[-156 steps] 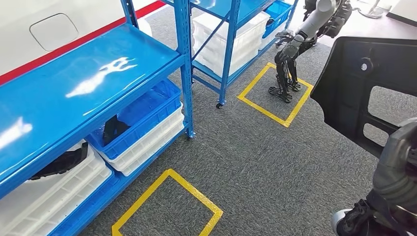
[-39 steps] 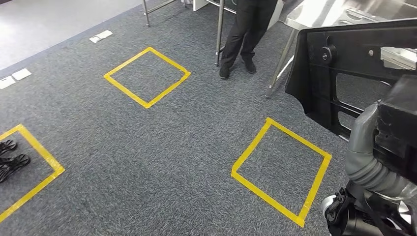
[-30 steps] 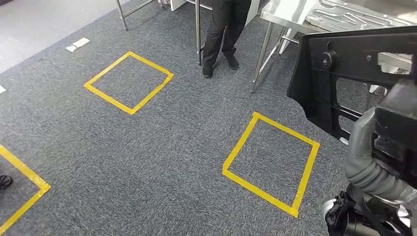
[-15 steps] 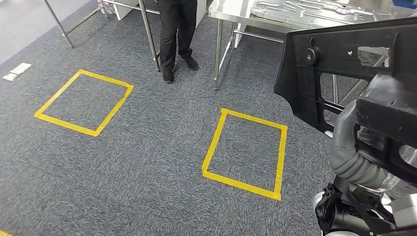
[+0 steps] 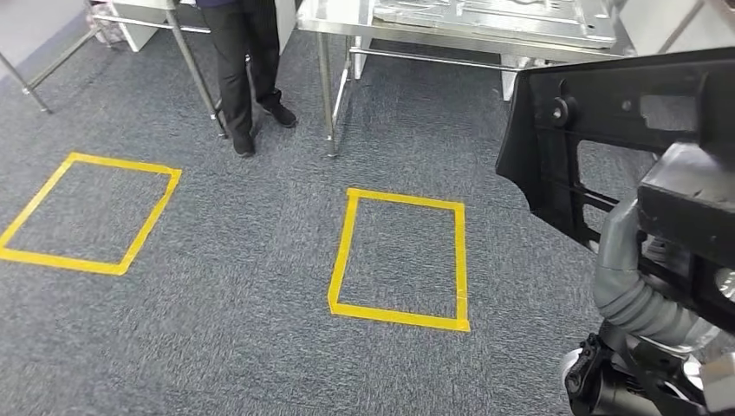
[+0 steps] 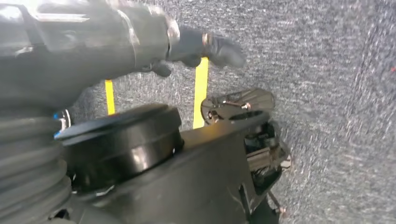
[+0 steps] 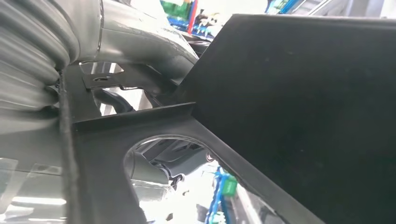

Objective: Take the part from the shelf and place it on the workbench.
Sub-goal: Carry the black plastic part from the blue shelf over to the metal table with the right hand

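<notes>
A: What is hidden or cut off?

B: The large black moulded plastic part with cut-out windows (image 5: 607, 130) is cropped by the right edge of the head frame. The right hand (image 7: 140, 51) is largely masked by that part in the right wrist frame; silver and grey sections are seen pressed against its rim, but how the fingers lie cannot be told. The person in dark trousers and black shoes (image 5: 247, 78) is cut off at the top edge.

A: And the left hand?

B: The left hand (image 6: 205, 46) is seen blurred over the carpet, fingers stretched out, nothing held.

A: Where is the part, and how is it oriented?

B: It is carried high at the right of the head frame, above the grey speckled carpet (image 5: 217, 329), well apart from the stainless-steel workbench with pressed metal sheet on it (image 5: 451, 22) at top centre. Its long axis is noted running roughly left to right across the frame, with a pointed corner directed left and downward.

A: Open room?

B: Bare carpet is recorded between the robot and the bench legs. A yellow tape rectangle (image 5: 347, 251) lies at centre, a second yellow tape square (image 5: 147, 225) at left.
</notes>
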